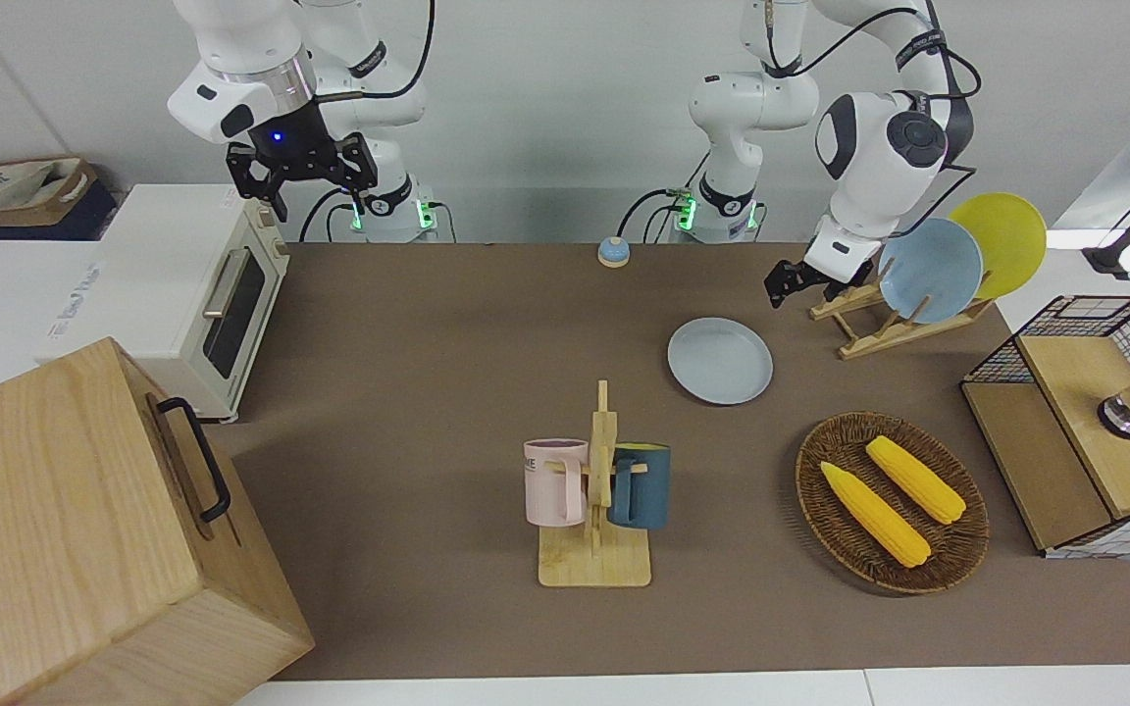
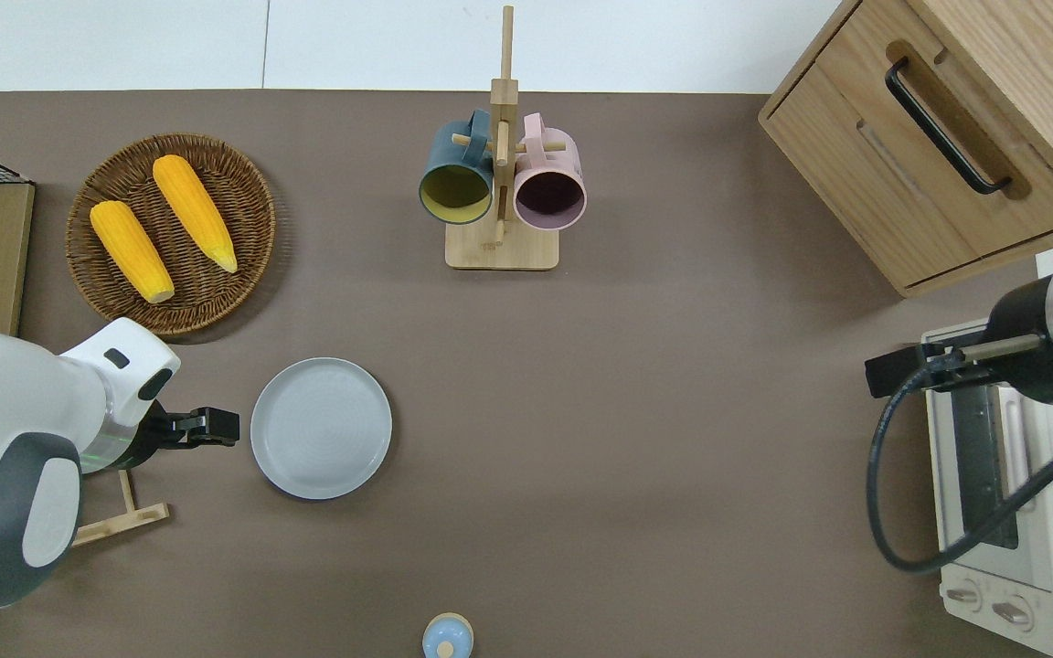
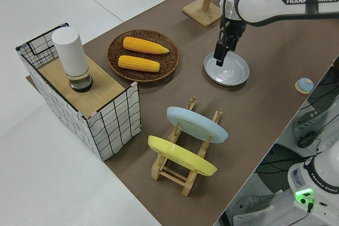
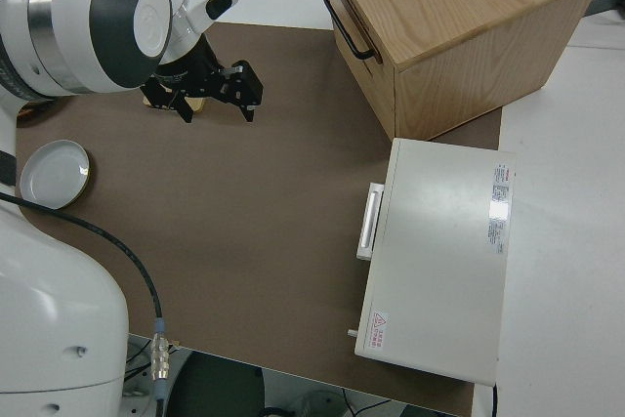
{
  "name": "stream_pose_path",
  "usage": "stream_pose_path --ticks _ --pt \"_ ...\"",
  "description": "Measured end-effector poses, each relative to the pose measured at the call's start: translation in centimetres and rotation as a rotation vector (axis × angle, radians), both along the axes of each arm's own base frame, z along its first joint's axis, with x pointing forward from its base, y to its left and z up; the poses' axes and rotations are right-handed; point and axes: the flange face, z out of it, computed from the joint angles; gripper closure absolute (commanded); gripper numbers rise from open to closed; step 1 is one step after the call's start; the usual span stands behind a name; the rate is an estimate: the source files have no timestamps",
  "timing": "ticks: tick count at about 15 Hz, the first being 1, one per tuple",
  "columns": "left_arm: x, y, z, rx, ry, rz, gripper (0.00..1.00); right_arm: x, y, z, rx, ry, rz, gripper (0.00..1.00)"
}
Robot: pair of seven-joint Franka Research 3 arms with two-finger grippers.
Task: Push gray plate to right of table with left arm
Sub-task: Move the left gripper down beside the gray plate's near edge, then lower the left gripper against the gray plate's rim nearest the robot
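The gray plate (image 1: 720,360) lies flat on the brown table (image 1: 447,392), between the wooden plate rack and the mug stand; it also shows in the overhead view (image 2: 321,428) and the left side view (image 3: 226,69). My left gripper (image 2: 216,427) is well above the table beside the plate's rim, on the side toward the left arm's end. Its fingers are open and hold nothing (image 3: 219,55). It also shows in the front view (image 1: 787,284). My right arm is parked, its gripper (image 1: 318,191) open.
A wooden rack (image 1: 869,314) holds a sky-blue plate (image 1: 930,271) and a yellow plate (image 1: 1001,240). A wicker basket (image 1: 891,502) holds two corn cobs. Also here are a mug stand (image 1: 596,490), a small bell (image 1: 613,252), a toaster oven (image 1: 202,294), a wooden cabinet (image 1: 84,529) and a wire shelf (image 1: 1085,422).
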Motion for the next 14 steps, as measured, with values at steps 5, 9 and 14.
stream_pose_path --ticks 5,9,14 --pt "-1.2 0.3 -2.8 -0.006 -0.022 0.034 0.0 0.0 0.0 0.0 0.0 0.0 0.0 0.017" --pt "-2.0 -0.4 -4.9 -0.002 -0.044 0.06 0.0 0.0 0.0 0.0 0.0 0.0 0.0 0.017" --pt "-3.3 -1.6 -7.7 0.001 -0.067 0.062 0.0 0.0 0.0 0.0 0.0 0.0 0.0 0.017"
